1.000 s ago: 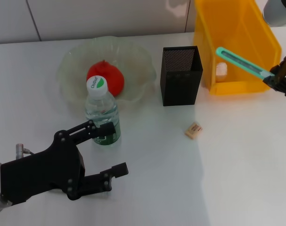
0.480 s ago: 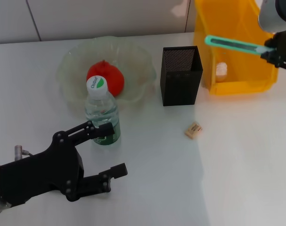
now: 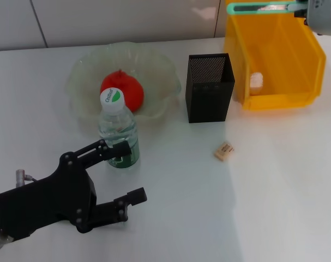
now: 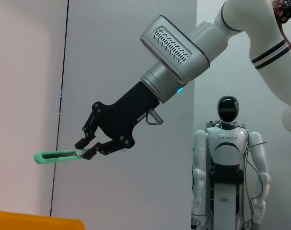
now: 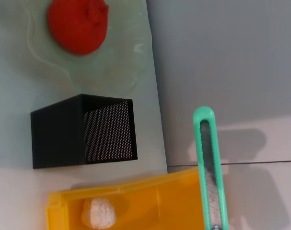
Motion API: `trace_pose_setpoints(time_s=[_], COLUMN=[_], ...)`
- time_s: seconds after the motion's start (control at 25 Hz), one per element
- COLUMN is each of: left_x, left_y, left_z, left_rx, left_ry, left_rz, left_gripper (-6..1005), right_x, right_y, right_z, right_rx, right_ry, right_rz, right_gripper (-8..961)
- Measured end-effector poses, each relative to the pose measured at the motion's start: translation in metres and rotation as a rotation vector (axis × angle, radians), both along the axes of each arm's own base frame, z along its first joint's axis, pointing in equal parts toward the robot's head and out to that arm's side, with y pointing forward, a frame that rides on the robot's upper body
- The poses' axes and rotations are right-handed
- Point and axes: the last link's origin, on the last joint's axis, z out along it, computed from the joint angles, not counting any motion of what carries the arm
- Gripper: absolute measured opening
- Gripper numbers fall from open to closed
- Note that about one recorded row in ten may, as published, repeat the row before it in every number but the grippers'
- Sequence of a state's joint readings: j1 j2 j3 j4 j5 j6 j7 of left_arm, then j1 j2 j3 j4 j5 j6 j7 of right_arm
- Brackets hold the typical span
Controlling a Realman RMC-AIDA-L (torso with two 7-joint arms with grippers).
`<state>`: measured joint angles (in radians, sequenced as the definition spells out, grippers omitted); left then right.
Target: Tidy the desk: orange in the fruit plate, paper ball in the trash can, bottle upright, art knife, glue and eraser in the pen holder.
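My right gripper (image 3: 302, 7) is shut on the green art knife (image 3: 258, 7), held level high over the yellow trash can (image 3: 280, 101); the left wrist view shows that grip (image 4: 85, 151) on the art knife (image 4: 56, 155). The paper ball (image 3: 256, 81) lies inside the trash can. The orange (image 3: 121, 90) rests in the clear fruit plate (image 3: 83, 71). Upright in front of the plate is the bottle (image 3: 117, 131). The eraser (image 3: 224, 150) lies on the table before the black mesh pen holder (image 3: 210, 87). My left gripper (image 3: 133, 172) is open near the bottle. The glue is out of view.
The right wrist view shows the art knife (image 5: 210, 172) over the trash can rim (image 5: 135, 189), beside the pen holder (image 5: 83, 132) and the orange (image 5: 78, 24). A humanoid robot (image 4: 226, 167) stands far off in the left wrist view.
My right gripper has risen and moved back with the art knife, which now lies level above the trash can. The left arm has barely moved.
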<state>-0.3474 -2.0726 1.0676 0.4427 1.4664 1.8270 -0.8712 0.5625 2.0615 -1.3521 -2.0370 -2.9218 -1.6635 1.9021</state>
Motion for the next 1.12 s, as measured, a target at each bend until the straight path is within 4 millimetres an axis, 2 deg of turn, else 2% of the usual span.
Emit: trace_pose_setpoints(time_s=[0.64, 1.12], left_x=[0.000, 0.000], left_y=[0.000, -0.001], left_z=[0.001, 0.000], left_rx=[0.042, 0.028], left_ry=[-0.034, -0.029], left_rz=[0.009, 0.007], left_gripper=[763, 761], right_x=[0.015, 0.015], right_y=[0.018, 0.027], right_z=[-0.012, -0.029], right_rx=[-0.133, -0.227], right_ry=[-0.220, -0.313], right_rz=[0.155, 0.206], right_gripper=[169, 169])
